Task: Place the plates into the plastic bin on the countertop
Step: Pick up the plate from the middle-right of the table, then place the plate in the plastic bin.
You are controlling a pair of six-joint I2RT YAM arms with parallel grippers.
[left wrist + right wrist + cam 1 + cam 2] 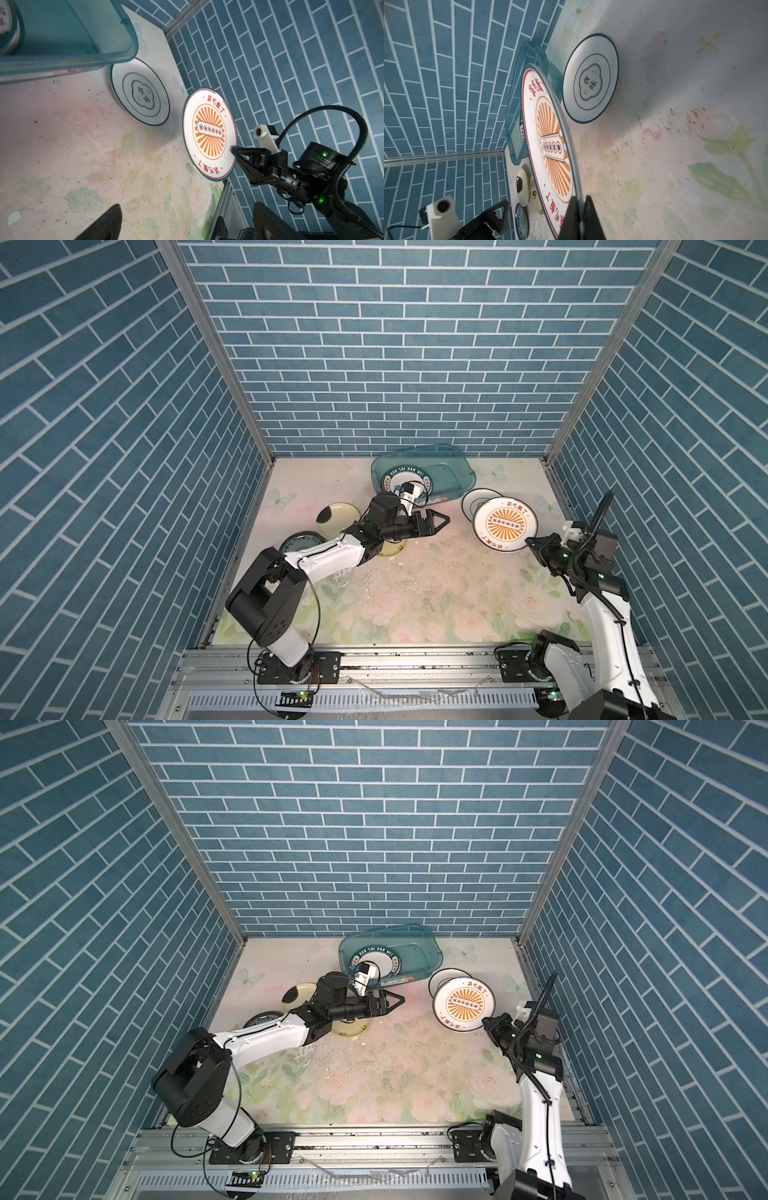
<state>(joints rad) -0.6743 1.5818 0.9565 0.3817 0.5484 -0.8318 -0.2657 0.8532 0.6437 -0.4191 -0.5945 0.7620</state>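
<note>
My right gripper (530,541) is shut on the rim of a white plate with an orange sunburst (505,524), held tilted above the countertop (415,597) at the right. The right wrist view shows both fingers pinching that rim (579,207). A white plate with a dark rim (473,502) lies flat behind it. The teal plastic bin (457,472) stands at the back with a lettered plate (390,481) inside, partly hidden by my left wrist. My left gripper (440,521) hangs open and empty in front of the bin.
At the left, under and beside my left arm, lie a pale yellow plate with a black blotch (336,518), a teal patterned plate (299,541) and another pale yellow plate (392,549). White chips and scuffs (374,585) mark the countertop's middle. Brick-patterned walls enclose three sides.
</note>
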